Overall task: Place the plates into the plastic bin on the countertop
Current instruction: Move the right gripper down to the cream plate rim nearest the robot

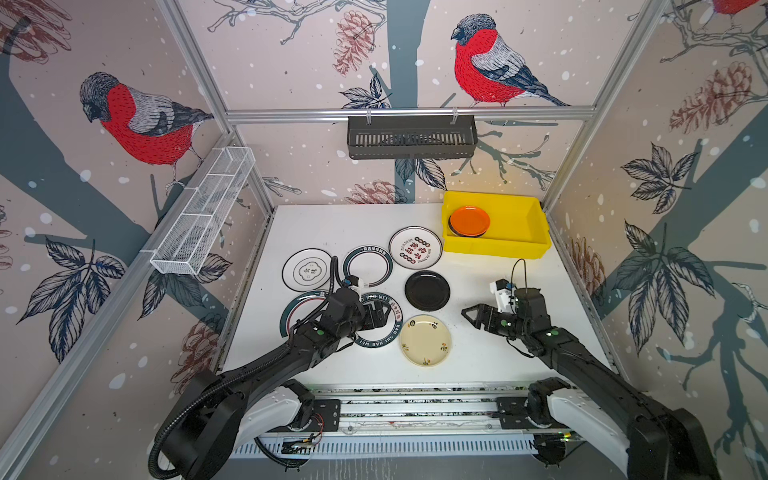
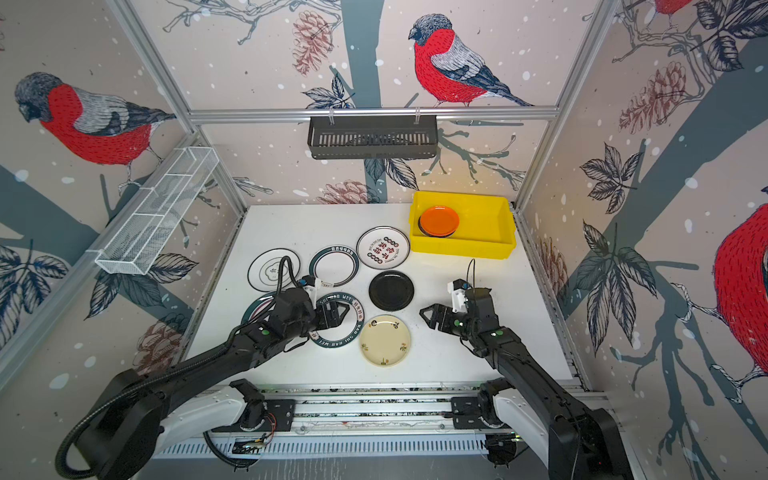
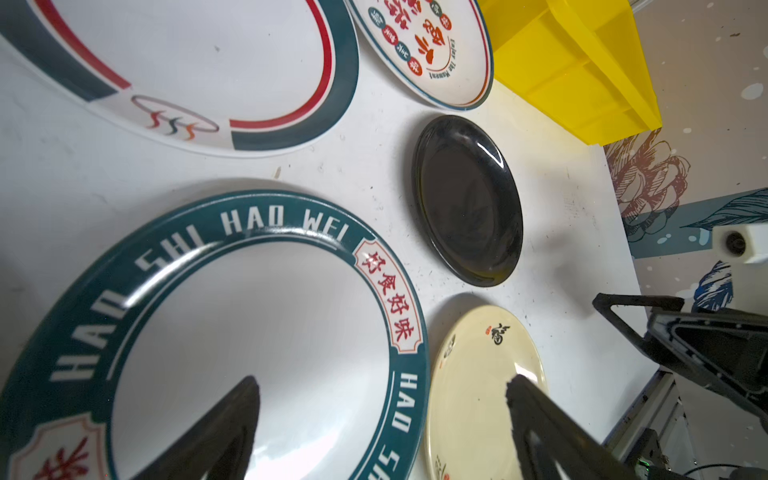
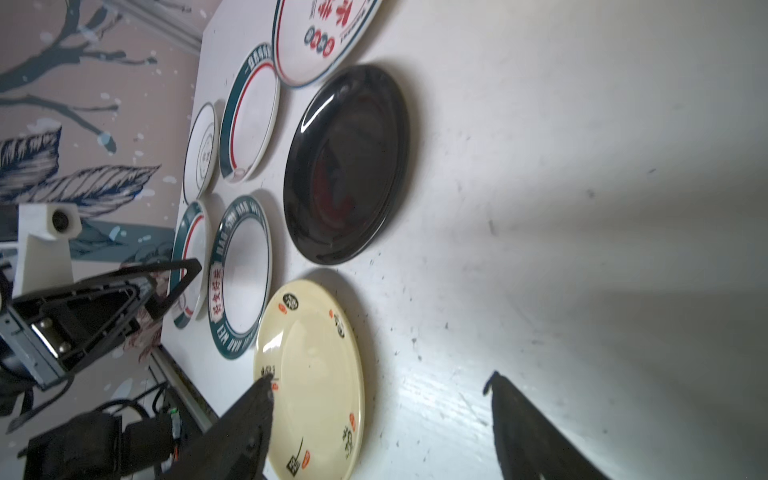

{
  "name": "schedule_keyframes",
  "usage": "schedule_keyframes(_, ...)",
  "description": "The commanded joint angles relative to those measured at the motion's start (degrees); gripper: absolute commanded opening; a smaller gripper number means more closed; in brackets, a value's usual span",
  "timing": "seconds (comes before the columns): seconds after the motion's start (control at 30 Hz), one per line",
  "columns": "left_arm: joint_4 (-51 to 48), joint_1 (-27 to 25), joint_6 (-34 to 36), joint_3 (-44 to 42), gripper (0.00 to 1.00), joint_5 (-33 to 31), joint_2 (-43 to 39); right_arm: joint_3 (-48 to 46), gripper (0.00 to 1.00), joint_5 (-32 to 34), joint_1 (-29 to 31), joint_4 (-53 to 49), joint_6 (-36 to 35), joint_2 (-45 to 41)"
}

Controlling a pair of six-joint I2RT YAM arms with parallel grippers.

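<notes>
My left gripper point(image 3: 380, 386) gapes above the glossy round HAO WEI plate point(image 3: 249, 332); my right gripper point(image 4: 381, 380) gapes too, cream plate point(image 1: 426, 340) at eight o'clock.

Orange plate point(image 1: 469, 221) in yellow bin point(image 1: 494, 249), seven outside

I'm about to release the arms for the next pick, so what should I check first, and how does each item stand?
1. Left gripper open and empty: ok, jaws apart over the HAO WEI plate.
2. Right gripper open and empty: ok.
3. Room in the plastic bin: ok, the orange plate sits at one end; the rest is bare.
4. Black plate and cream plate flat and apart: ok.
5. Plates under the left arm free of overlap: cannot tell.
</notes>
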Motion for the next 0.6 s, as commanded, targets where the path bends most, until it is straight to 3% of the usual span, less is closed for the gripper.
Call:
schedule_keyframes(0.0, -2.5, 0.0, -1.5, -0.1, 0.92, -0.2, -1.3, -0.8, 0.79, -0.2, 2.9, 1.4, 1.9, -0.2)
schedule_keyframes(0.17, -1.0, 0.0, -2.2, -0.2, 0.9, 1.7, -0.8, -2.3, 0.76, 0.3, 6.9, -0.6, 2.8, -2.4)
schedule_keyframes(0.57, 4.1, -0.1, -3.3, -1.1, 0.9, 3.8, 1.6, -9.2, 0.62, 3.1, 13.8, 8.1, 13.4, -4.3)
